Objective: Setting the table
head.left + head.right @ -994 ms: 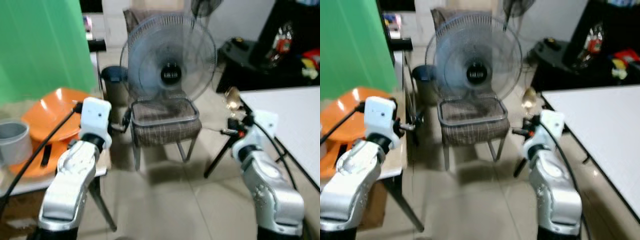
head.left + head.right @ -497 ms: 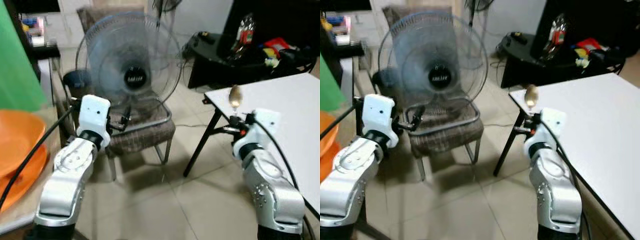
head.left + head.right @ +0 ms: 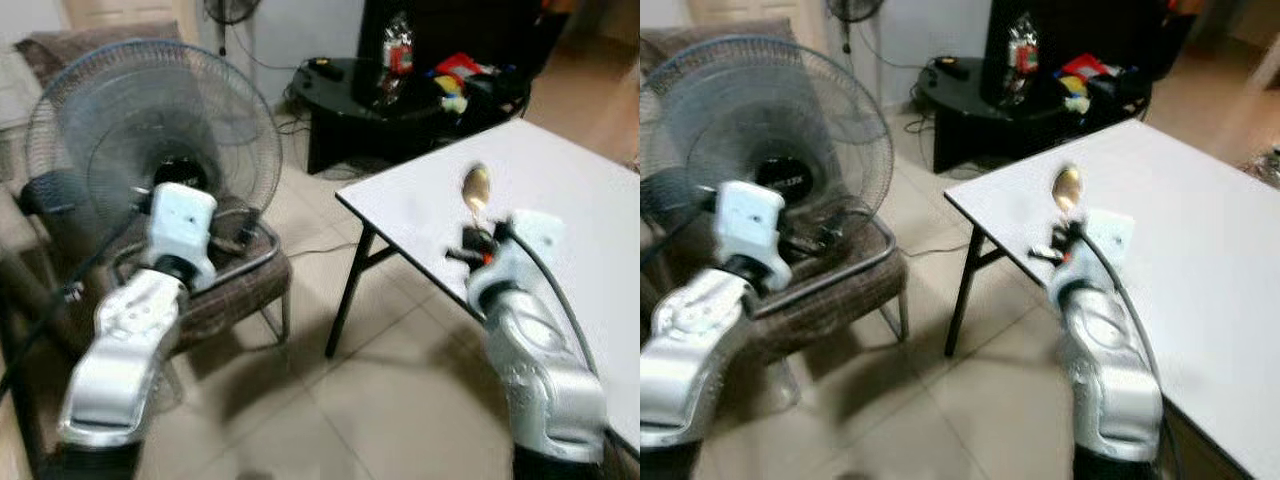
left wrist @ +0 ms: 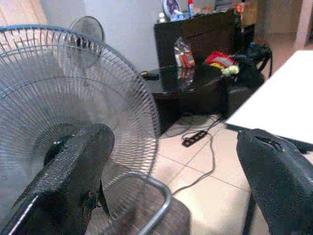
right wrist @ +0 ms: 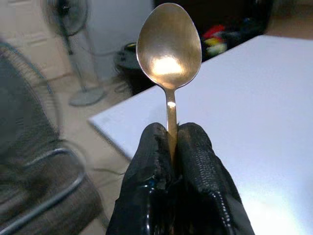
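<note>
Spoon in the right gripper, carried toward the white table.

The right gripper (image 5: 171, 147) has its two black fingers pressed together on the handle of a golden spoon (image 5: 168, 46), which stands upright with the bowl on top; from the head view the spoon (image 3: 475, 187) is above the near corner of the white table (image 3: 590, 200). The left gripper (image 4: 171, 161) is wide apart and holds nothing, in front of a standing fan (image 3: 150, 120) and a woven chair (image 3: 235, 285). As far as I can judge, the task is in an early part: the part of the table that shows has nothing laid on it (the right-hand end is out of view), and the spoon is not yet set down. What is left is to lower it on the surface and release it.
</note>
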Available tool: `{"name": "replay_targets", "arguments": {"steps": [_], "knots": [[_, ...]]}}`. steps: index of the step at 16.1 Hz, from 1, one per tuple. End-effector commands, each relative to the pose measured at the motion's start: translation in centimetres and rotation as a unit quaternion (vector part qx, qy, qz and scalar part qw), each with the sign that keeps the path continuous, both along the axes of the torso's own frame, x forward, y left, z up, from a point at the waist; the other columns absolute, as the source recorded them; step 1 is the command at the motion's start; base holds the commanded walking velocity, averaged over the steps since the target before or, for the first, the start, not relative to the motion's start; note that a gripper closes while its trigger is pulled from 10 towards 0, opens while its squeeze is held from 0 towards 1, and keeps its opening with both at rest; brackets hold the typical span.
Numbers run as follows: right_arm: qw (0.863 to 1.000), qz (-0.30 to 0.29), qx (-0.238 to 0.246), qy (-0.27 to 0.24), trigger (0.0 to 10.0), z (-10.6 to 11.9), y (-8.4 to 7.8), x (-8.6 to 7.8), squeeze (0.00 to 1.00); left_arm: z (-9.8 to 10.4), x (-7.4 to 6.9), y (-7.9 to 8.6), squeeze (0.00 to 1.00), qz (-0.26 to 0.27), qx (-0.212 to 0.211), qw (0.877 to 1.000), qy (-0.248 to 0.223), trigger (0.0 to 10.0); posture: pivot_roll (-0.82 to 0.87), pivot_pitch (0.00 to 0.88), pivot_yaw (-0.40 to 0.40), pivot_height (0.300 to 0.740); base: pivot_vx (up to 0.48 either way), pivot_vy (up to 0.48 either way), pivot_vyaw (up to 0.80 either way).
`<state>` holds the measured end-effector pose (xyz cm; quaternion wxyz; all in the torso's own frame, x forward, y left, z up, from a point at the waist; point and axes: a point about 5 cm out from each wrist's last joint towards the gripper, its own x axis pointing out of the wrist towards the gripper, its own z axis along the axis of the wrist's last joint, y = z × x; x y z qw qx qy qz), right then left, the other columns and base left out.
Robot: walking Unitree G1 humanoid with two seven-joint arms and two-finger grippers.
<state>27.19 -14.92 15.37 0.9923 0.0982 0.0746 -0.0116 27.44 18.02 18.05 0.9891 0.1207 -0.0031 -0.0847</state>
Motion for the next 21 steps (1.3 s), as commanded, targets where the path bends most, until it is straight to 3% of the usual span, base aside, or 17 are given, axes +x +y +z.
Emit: {"name": "replay_targets", "arguments": {"steps": [1,4,15,17,21], "knots": [[1.000,-0.011,-0.012,-0.004,10.0,0.1,-0.7,-0.1,0.00,0.1,0.2,-0.6,0.00,-0.011,-0.008,1.000,-0.001,10.0,0.11,0.000,-0.063,0.740,0.371,0.000,-0.80],[1.000,-0.007,-0.013,-0.002,10.0,0.1,-0.7,0.0,0.00,0.1,0.3,-0.5,0.00,-0.008,-0.012,1.000,0.000,10.0,0.11,0.000,-0.066,0.740,0.369,0.000,-0.80],[0.999,-0.025,-0.018,0.027,10.0,-0.8,-1.3,-0.9,0.00,-0.2,0.5,-0.8,0.00,-0.024,-0.011,1.000,0.002,10.0,0.09,0.000,-0.054,0.740,0.366,0.000,0.00],[0.999,-0.034,-0.009,0.034,10.0,-1.1,-1.2,-1.8,0.00,-0.3,0.9,-1.3,0.00,-0.039,-0.015,0.999,0.005,10.0,0.07,0.000,-0.033,0.740,0.120,0.431,-0.79],[0.998,-0.051,-0.006,0.040,10.0,-1.2,-1.5,-2.2,0.00,-0.3,1.3,-1.5,0.00,-0.047,-0.013,0.999,0.006,10.0,0.06,0.000,-0.015,0.740,0.000,0.465,-0.79]]}}
